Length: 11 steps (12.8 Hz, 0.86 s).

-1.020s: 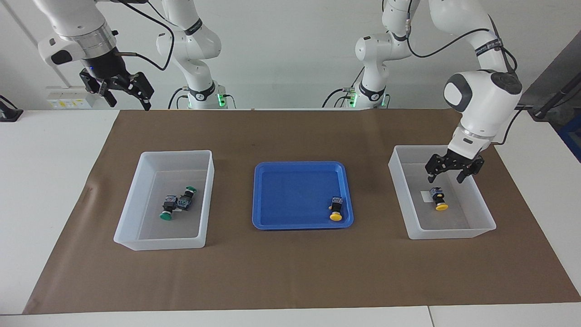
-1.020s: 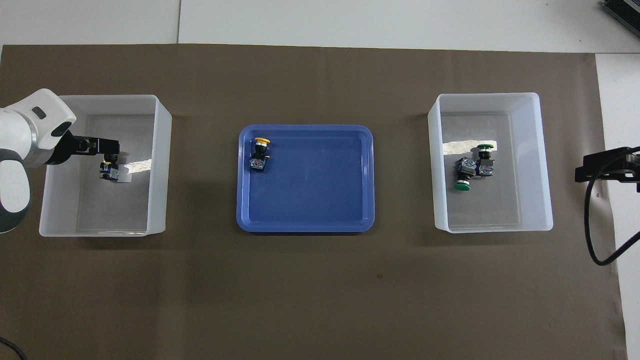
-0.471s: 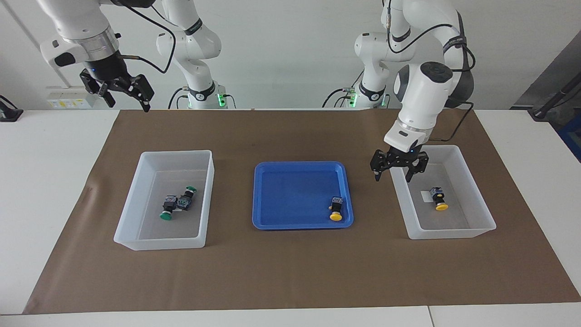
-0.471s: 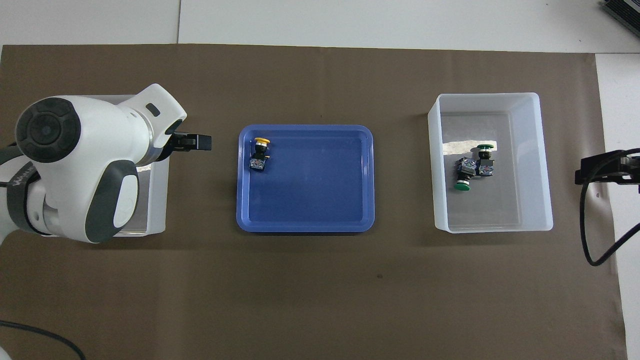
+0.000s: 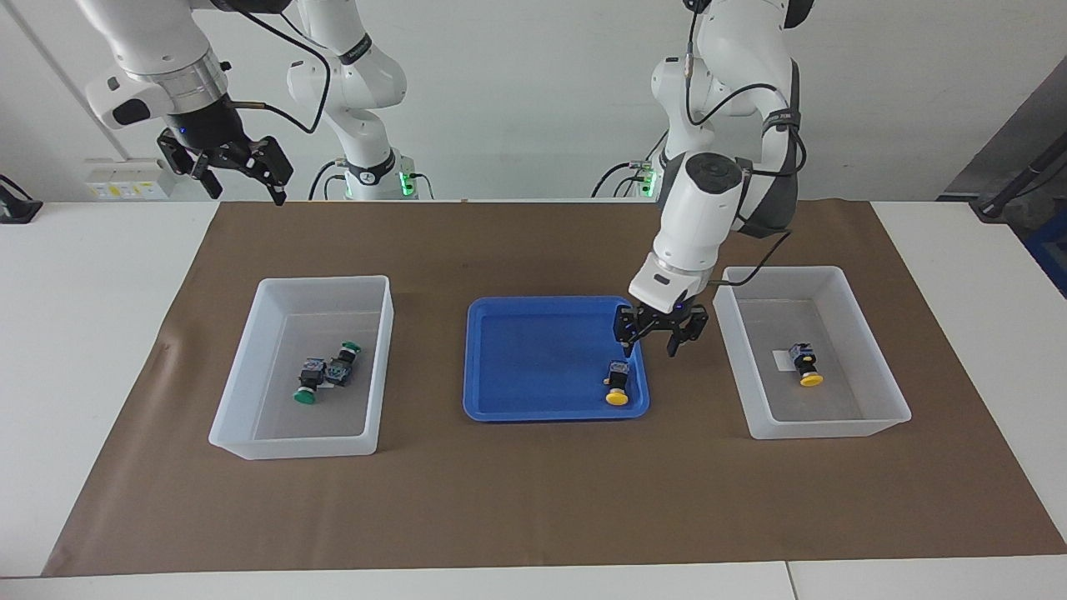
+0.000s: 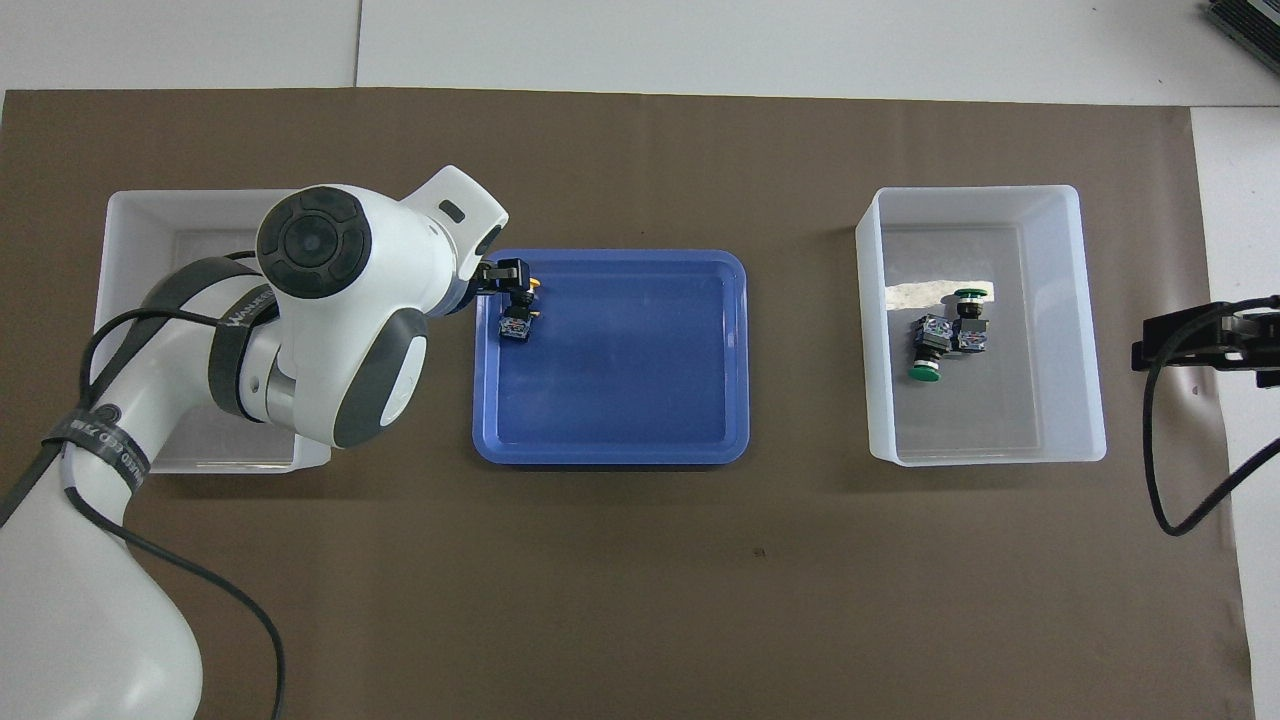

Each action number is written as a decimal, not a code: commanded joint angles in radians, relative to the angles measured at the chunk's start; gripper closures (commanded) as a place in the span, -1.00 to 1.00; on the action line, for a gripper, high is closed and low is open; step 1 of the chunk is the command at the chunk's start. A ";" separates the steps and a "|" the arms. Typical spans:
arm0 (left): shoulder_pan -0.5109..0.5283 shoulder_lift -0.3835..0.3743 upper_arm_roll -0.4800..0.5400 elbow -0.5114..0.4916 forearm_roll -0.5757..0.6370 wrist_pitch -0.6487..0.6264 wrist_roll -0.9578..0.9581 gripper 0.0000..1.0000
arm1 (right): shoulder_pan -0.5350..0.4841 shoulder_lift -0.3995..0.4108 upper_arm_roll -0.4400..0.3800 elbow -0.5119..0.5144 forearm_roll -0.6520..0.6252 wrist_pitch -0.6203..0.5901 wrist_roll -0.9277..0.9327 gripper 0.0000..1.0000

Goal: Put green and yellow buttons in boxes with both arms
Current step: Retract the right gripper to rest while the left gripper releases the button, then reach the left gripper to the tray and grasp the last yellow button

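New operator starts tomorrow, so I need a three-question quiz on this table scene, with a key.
1. How many green buttons lie in the box at the right arm's end?
2. True or false: the blue tray holds no button.
3. The left gripper hangs over: A) the tray's edge, B) the box with the yellow button in the box, C) bare mat.

Key: 1) two; 2) false, one yellow button in the tray lies there; 3) A.

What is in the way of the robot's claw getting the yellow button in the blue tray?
Nothing visible. The left end effector hangs over the blue tray's edge, close above the yellow button, which lies alone in the tray's corner. The right end effector waits up high, over the mat's side edge, beside the box with the green buttons.
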State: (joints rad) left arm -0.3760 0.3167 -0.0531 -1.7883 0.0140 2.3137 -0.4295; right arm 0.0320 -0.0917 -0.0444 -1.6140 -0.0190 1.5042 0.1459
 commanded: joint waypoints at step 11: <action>-0.078 0.107 0.012 -0.082 0.027 0.142 -0.084 -0.60 | -0.021 -0.023 0.006 -0.029 0.024 -0.005 -0.101 -1.00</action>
State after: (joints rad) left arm -0.4392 0.4508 -0.0539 -1.8211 0.0141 2.4350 -0.4875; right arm 0.0313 -0.0960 -0.0444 -1.6249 -0.0179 1.5041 0.0989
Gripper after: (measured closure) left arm 0.198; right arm 0.000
